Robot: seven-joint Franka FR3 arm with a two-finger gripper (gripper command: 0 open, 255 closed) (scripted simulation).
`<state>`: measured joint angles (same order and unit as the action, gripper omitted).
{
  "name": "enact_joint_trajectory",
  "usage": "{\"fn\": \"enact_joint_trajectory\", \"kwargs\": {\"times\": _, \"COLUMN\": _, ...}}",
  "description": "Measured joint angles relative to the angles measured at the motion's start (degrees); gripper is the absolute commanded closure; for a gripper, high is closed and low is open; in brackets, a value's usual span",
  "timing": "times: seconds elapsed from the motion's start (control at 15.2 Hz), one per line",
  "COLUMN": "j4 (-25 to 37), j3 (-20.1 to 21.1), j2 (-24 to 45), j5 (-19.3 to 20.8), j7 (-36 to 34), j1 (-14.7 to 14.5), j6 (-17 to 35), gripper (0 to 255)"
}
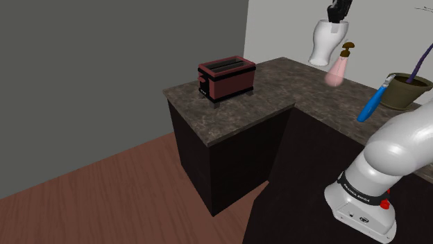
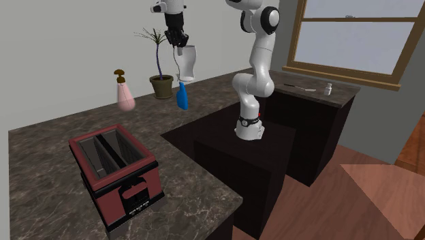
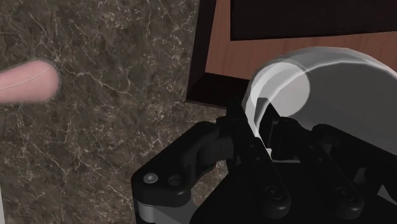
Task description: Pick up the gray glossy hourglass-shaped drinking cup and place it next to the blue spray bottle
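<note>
The cup (image 1: 325, 43) is pale grey-white and glossy, narrow at the waist, and it hangs in the air well above the counter (image 1: 236, 111), not touching it. The black gripper (image 1: 338, 25) comes down on its upper rim and its jaws are closed on the cup, so the cup is carried by the rim. In the second exterior view the cup (image 2: 186, 65) is just over the blue spray bottle (image 2: 182, 97), with the gripper (image 2: 178, 42) at its top edge. In the wrist view the cup (image 3: 331, 83) shows as a light rounded body close against the black fingers (image 3: 251, 143), and the dark marbled counter (image 3: 95, 127) lies far below it. The blue spray bottle (image 1: 371, 104) stands on the counter, between a pink soap dispenser (image 1: 339, 68) and a potted plant (image 1: 406, 90) in the shoulder view. The pink soap dispenser (image 2: 125, 94) and the potted plant (image 2: 162, 83) are near the wall in the second exterior view. A dark red toaster (image 1: 225, 77) with two slots sits well apart from them, on the end of the counter that reaches out over the reddish wooden floor (image 1: 104, 201). The white arm (image 2: 255, 75) rises from its dark stand (image 2: 238, 160), and behind it there is a window (image 2: 361, 34).
</note>
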<state>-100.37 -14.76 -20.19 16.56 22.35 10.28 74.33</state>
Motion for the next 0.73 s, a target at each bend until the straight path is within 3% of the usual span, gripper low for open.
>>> {"fn": "enact_joint_trajectory", "kwargs": {"times": 0.73, "j4": -9.44, "j3": -6.82, "j2": -13.20, "j5": 7.88, "j7": 11.03, "j1": 4.57, "j6": -0.06, "gripper": 255}}
